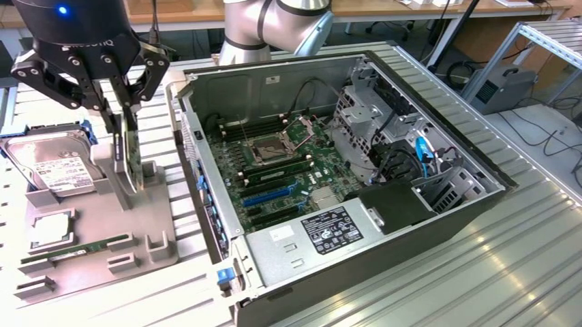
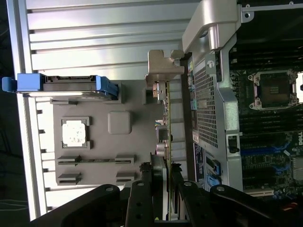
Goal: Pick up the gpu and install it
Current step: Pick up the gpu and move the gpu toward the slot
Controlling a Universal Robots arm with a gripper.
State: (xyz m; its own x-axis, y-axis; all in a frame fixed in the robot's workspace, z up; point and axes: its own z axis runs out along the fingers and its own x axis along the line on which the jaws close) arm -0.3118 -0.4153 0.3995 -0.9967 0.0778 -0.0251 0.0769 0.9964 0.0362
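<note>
Open tower case (image 1: pixel 264 78) on its side; grey parts tray (image 1: pixel 100 208) beside it, at the exterior view's left. Standing edge-on in a tray slot: gpu (image 1: pixel 128 163), thin dark slab with green board edge and silvery end bracket, clamped between the gripper (image 1: pixel 125 122) fingers. Legible: "OTIQ" on gripper body; hard drive (image 1: pixel 56 169) label unreadable.

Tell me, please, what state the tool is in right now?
Tool: closed on the gpu, gripping its upper edge.

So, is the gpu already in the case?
No, the gpu stands on edge at the gray tray beside the case, under the gripper.
</note>
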